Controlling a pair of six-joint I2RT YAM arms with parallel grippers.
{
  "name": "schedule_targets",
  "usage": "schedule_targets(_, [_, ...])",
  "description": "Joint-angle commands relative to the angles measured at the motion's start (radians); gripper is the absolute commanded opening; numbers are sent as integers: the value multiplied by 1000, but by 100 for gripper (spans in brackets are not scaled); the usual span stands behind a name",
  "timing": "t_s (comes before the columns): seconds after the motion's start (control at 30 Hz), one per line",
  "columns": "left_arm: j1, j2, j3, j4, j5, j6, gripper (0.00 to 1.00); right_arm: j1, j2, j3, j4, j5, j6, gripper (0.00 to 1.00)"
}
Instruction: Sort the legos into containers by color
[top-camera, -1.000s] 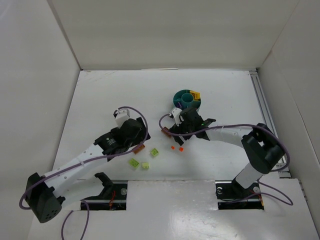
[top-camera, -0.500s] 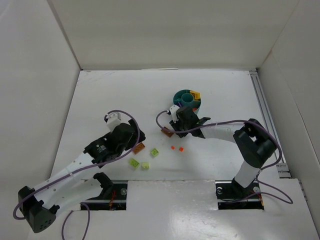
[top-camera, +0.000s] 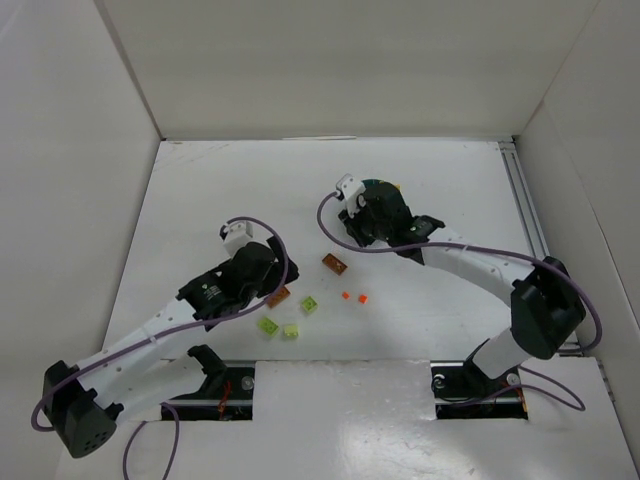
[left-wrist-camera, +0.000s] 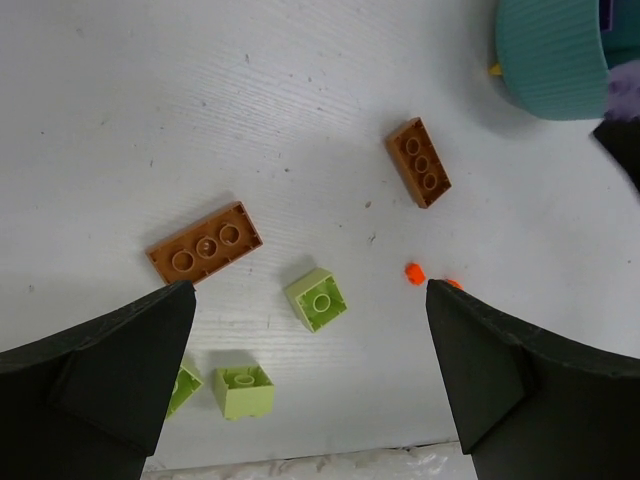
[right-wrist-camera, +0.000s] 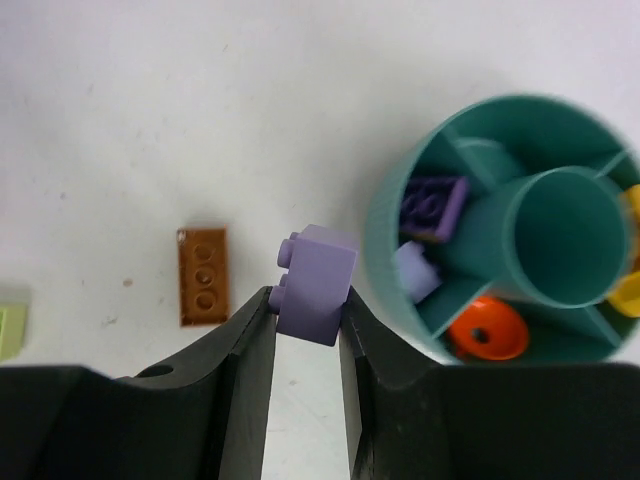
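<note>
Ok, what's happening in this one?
Two arms are sorting small bricks by colour into a teal dish. The right gripper is shut on a lilac brick, held just outside the dish rim, near the compartment that already holds lilac bricks. A round orange-red piece sits in the next compartment. The left gripper hangs open and holds nothing. On the table below it lie two brown bricks, some lime green bricks and tiny orange-red bits, all not yet sorted.

The brick (right-wrist-camera: 318, 278) sits pinched in my right claw (right-wrist-camera: 308, 310), the dish (right-wrist-camera: 378, 238) just to the claw's right and the three-stud plate (right-wrist-camera: 203, 275) lying apart on its left. Inside the dish, two bricks (right-wrist-camera: 432, 203) share the compartment nearest the claw. The round piece (right-wrist-camera: 487, 331) lies in the next one, toward my wrist.
</note>
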Motion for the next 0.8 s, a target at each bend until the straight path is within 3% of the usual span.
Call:
schedule_targets(0.0, [10,30,-16,57,26,55,99,-44,-29,83,-44,38,-57,17])
schedule_targets(0.27, [114,111,3,111,125,133,99,-106,80,218,-94,38,-100,18])
schedule_targets(0.37, [123,121,21,111,134,160,99,-106,103,239,-107,49,-100,26])
schedule_targets(0.43, [123,121,21,111,134,169,99,-106,113,250,-107,49,-100,26])
schedule_targets(0.63, [132,139,21,111,134,169,99,-115,132,259,-116,96,-100,44])
schedule_targets(0.77, [132,139,21,102,134,169,99,-115,132,259,-125,106,-91,51])
